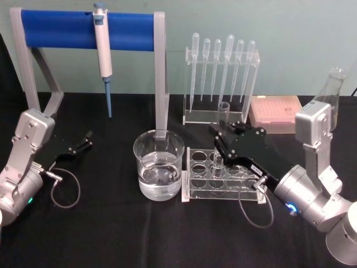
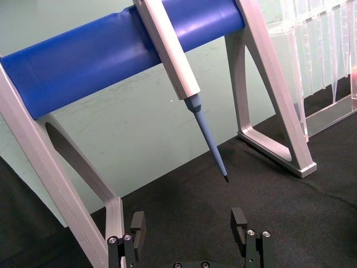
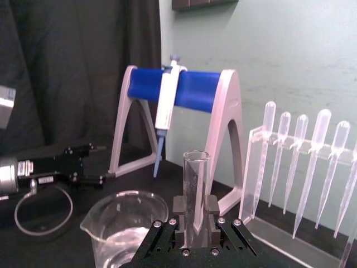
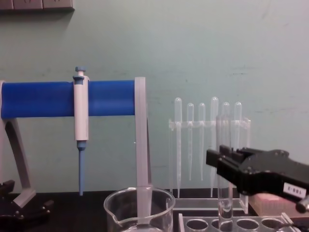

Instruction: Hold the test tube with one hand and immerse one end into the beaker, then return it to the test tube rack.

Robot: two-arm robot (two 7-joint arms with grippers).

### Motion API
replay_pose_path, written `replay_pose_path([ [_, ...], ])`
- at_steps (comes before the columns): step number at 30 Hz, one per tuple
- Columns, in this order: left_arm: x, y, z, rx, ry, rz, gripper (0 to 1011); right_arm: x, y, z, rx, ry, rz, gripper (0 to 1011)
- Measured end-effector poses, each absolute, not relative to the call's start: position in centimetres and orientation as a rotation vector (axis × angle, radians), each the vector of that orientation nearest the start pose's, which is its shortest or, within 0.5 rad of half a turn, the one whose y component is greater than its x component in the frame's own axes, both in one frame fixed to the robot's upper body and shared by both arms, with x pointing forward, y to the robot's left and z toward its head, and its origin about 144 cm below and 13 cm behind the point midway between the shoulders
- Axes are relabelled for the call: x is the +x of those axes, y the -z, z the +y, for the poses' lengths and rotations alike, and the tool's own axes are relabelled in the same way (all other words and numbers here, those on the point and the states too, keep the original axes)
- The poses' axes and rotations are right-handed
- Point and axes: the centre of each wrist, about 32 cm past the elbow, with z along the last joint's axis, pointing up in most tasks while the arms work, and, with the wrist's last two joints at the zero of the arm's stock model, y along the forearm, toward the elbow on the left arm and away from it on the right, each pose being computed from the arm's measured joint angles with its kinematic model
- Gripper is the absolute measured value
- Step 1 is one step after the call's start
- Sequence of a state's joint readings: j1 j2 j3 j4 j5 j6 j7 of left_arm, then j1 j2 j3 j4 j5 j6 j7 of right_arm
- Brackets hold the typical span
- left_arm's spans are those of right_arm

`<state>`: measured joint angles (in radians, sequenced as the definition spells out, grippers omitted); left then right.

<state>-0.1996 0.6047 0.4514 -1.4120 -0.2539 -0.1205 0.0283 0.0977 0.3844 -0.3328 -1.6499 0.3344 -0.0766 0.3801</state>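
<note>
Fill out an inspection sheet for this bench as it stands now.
Surface: black cloth table, no spills seen.
Job's things: test tube upright in the clear rack; beaker with clear liquid, left of the rack.
Clutter: micropipette hanging on the blue stand; pipettes in their holder; pink tip box.
Grippers: right gripper shut on the test tube over the rack; left gripper open, empty, low near the table at far left.
Cables: a loop by each wrist, left and right.
Surroundings: green wall; nothing else seen.
</note>
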Motion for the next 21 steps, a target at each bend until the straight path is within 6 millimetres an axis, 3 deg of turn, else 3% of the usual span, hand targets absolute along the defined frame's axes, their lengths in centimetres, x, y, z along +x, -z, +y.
replay_pose_path([
  [15, 48.9, -114.0, 31.0, 0.304, -1.248, -0.285, 1000, 47.2, -116.6, -22.7, -0.051, 0.807, -0.164, 226],
  [21, 48.9, -114.0, 31.0, 0.304, -1.248, -0.285, 1000, 46.9, -116.9, -22.8, -0.101, 0.800, -0.196, 375],
])
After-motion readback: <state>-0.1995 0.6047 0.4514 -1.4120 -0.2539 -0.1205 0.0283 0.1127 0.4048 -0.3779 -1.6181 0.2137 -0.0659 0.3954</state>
